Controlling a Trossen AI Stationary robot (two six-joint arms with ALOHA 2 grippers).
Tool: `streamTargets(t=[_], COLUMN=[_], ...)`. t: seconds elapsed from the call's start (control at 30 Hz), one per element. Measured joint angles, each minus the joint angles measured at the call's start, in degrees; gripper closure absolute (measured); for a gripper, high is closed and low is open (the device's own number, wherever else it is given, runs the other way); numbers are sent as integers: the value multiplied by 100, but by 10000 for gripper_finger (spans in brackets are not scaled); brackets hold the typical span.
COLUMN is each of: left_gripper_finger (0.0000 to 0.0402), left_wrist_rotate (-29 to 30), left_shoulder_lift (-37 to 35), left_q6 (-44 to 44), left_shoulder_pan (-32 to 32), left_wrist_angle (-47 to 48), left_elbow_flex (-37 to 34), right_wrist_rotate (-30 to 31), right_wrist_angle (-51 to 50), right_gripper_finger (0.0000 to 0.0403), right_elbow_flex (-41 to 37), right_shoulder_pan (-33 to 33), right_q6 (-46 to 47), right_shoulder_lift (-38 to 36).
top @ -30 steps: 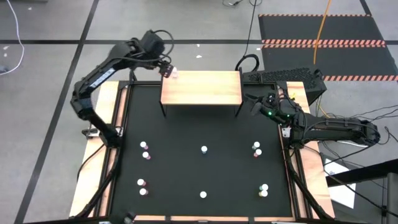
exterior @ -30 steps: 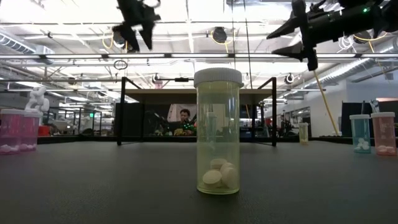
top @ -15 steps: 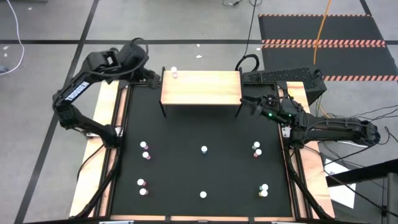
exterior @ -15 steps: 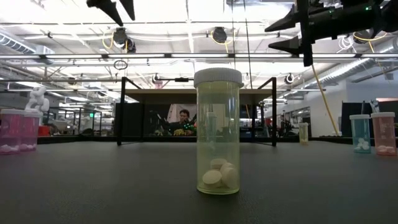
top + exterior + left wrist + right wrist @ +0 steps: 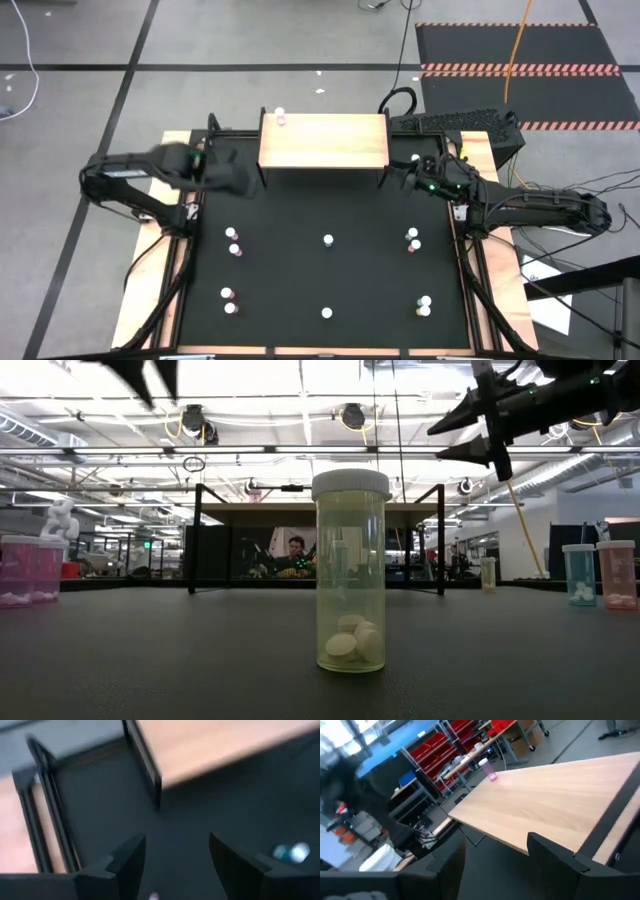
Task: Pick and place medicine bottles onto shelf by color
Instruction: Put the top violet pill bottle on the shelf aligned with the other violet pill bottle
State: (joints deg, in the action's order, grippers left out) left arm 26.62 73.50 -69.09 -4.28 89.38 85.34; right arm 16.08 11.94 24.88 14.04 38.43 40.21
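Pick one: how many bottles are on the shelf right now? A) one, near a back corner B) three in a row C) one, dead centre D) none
A: the high view shows a single pink bottle at the far left corner of the shelf; the right wrist view shows the same lone bottle.

Left arm (image 5: 160, 170) smeared by motion blur in high view; left gripper (image 5: 175, 865) blurred in its wrist view, empty gap between fingers. Left wrist view: small bluish bottle (image 5: 292, 852) out of focus, colour uncertain; another pale spot cut by the picture's edge. Low view: pink bottles (image 5: 25, 570) cut by the left picture edge; left gripper cropped at the top. Bottle on shelf (image 5: 323, 140) far-left corner (image 5: 280, 118) too small overhead for colour.
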Motion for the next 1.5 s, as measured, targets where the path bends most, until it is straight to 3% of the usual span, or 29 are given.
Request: streamTargets(t=[0.23, 0.43, 0.57, 0.83, 1.13, 1.5], left_gripper_finger=[183, 183, 183, 183, 183, 183], left_wrist_rotate=[-1116, -843, -870, -1322, -1412, -1638], left_shoulder_lift=[-415, -848, -908, -907, -906, -904], left_q6=[-975, -1595, -1911, -2517, -2171, -2097], left_shoulder_pan=[-798, -1518, -1655, -1654, -1434, -1430], left_wrist_angle=[-158, -1694, -1910, -1949, -2949, -2950], left_elbow_flex=[-1656, -2926, -3690, -4170, -4698, -4736], right_wrist_rotate=[191, 188, 210, 481, 504, 504], right_wrist_angle=[-7, -30, -31, -27, -11, 24], right_gripper_finger=[195, 195, 195, 195, 195, 195], right_elbow_flex=[0, 0, 0, 0, 0, 0], right_shoulder_pan=[-3, -108, -275, -475, -492, -492], right_q6=[977, 1447, 1634, 1791, 1941, 2009], right_shoulder_lift=[0, 1, 2, 11, 13, 13])
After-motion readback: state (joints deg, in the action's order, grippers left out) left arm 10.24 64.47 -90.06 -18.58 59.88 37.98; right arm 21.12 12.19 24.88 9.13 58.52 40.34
